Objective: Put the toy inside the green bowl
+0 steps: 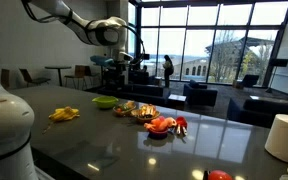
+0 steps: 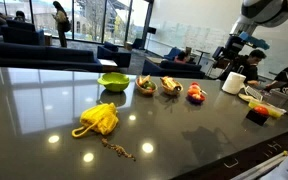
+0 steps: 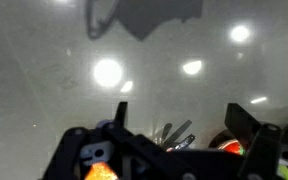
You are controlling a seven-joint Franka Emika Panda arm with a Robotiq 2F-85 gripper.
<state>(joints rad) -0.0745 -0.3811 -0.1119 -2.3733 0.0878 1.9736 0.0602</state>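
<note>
Orange-red toy [image 2: 195, 93], lime-green bowl [image 2: 112, 81], well apart

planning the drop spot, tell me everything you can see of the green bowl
The green bowl is small, round, shallow and lime green, plastic-looking. It stands upright on the dark glossy table, at one end of a row of bowls, just apart from a brownish bowl. Nothing shows inside it.

The arm [image 1: 76, 20] is showing rounded white-grey links with dark joints; the tool [image 3: 178, 112] is showing black, angular fingers.
</note>
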